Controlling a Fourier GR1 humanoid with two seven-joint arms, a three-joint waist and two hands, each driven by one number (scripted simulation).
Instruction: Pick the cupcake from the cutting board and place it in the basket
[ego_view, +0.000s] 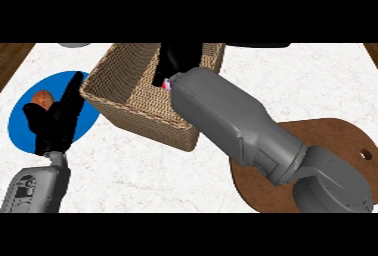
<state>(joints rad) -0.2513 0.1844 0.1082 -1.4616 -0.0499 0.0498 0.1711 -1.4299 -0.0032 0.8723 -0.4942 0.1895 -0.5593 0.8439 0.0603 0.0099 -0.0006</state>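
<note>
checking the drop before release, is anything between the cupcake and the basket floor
Nothing visible blocks it. The right hand is already inside the basket, with only a pink sliver of the cupcake showing by its wrist. The basket's floor below is hidden.

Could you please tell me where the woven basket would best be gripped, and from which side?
Probably the rim of the basket's left wall, coming from the left. No handles show, and the open top leaves the rim free to pinch. The right forearm crosses the right side, with the right hand inside. The left hand is nearest that wall.
</note>
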